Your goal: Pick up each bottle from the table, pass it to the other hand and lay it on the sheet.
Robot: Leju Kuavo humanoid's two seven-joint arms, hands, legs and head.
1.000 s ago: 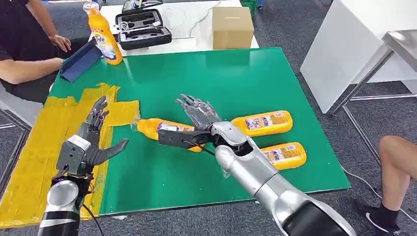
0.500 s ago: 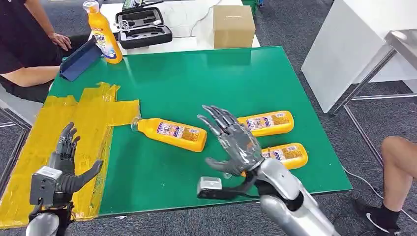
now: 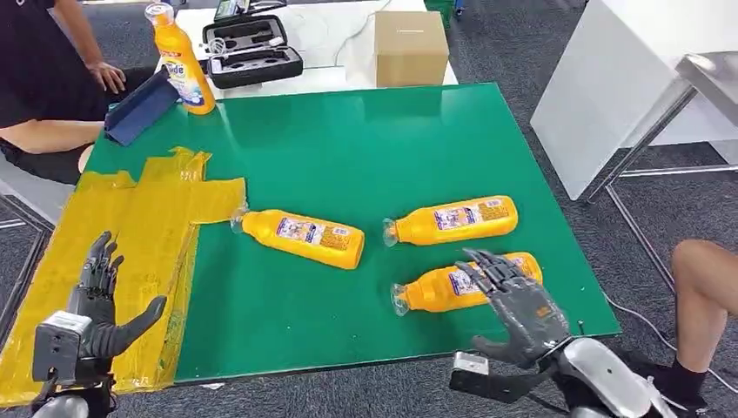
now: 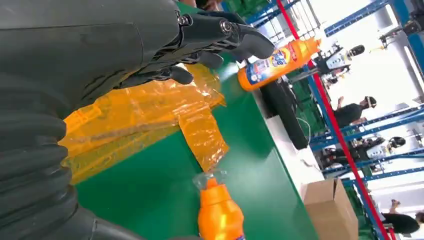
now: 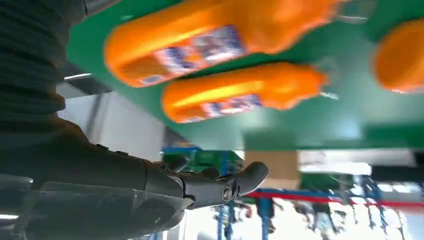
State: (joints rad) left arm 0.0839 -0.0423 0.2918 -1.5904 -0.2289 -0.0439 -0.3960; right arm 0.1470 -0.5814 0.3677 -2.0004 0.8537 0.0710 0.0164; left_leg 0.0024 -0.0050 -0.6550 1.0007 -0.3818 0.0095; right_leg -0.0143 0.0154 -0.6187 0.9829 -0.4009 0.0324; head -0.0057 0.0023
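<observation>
Green tabletop (image 3: 365,148) with a yellow sheet (image 3: 130,226) on its left side. Three orange bottles lying flat on the green — one (image 3: 300,237) with its cap at the sheet's edge, one (image 3: 452,219) further right, one (image 3: 457,286) near the front edge. Right robot hand (image 3: 513,309) low at the front, fingers spread, holding nothing, over the end of the nearest bottle. Left robot hand (image 3: 96,305) over the sheet, fingers apart too, holding nothing. Fourth bottle (image 3: 181,61) standing upright at the far corner, beside a black case (image 3: 252,52) and a cardboard box (image 3: 411,48).

left robot hand (image 3: 96,305) empty, right robot hand (image 3: 513,305) spread
</observation>
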